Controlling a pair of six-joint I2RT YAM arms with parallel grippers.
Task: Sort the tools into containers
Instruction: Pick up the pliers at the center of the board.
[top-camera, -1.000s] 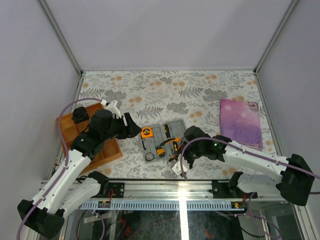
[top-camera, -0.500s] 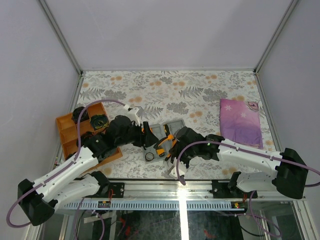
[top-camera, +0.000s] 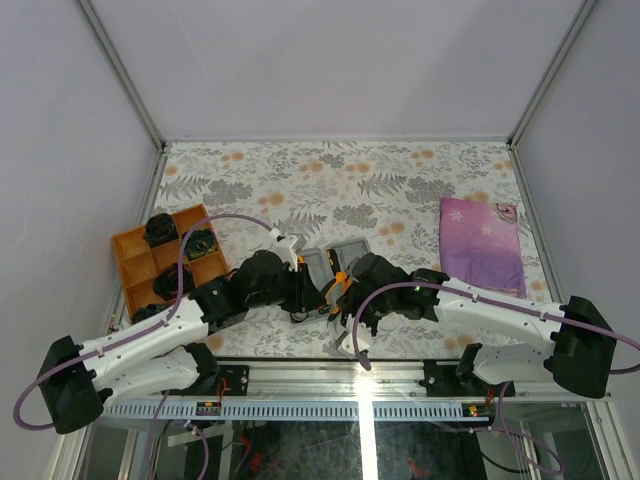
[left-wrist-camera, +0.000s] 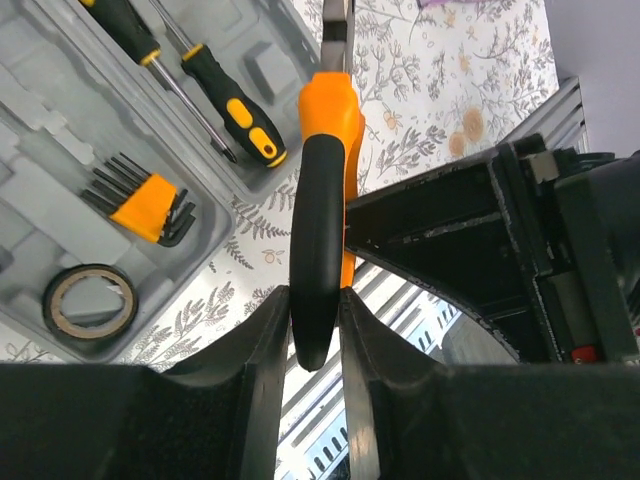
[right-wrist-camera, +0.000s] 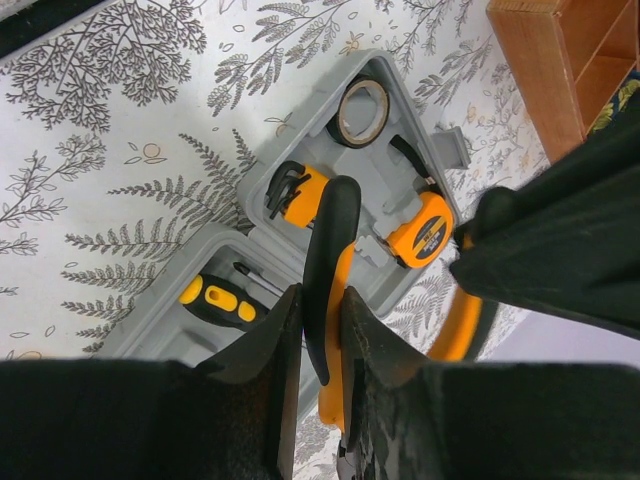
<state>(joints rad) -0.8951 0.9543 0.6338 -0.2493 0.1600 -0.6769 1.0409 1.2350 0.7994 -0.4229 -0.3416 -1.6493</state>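
Pale grey walls framed in metal rails enclosed a desk (top-camera: 400, 180) covered in a grey and orange fern-and-flower print. A purple star-patterned cloth (top-camera: 482, 245) lay flat toward its right edge and an orange divided tray (top-camera: 140, 260) sat at its left. Near the front middle, a flat grey hinged plastic tool case (top-camera: 352, 250) lay open with its moulded recesses facing up. Most tools were already seated in it: a black-and-yellow-handled screwdriver (left-wrist-camera: 235, 105), a black-and-orange set of keys (left-wrist-camera: 145, 205), a small black tape ring (left-wrist-camera: 90, 300) and a round orange tape measure (right-wrist-camera: 425, 230). The orange-and-black-handled pliers (left-wrist-camera: 318, 200) were the exception. They were raised over the near part of the case, apparently not lying in any recess. Both arms met there. The left hand (left-wrist-camera: 315, 310) was part open around the end of one black handle, not yet gripping it, and the right hand (right-wrist-camera: 320, 310) was closed narrowly on a handle from the other side. A second orange handle curved away beneath the left arm. The left hand's approach probably served to pass the pliers across or to turn them. That would let their shape line up with the matching recess, which a single grip on one handle might not allow. The pliers' jaws pointed away from the left wrist camera, toward the far side of the desk.
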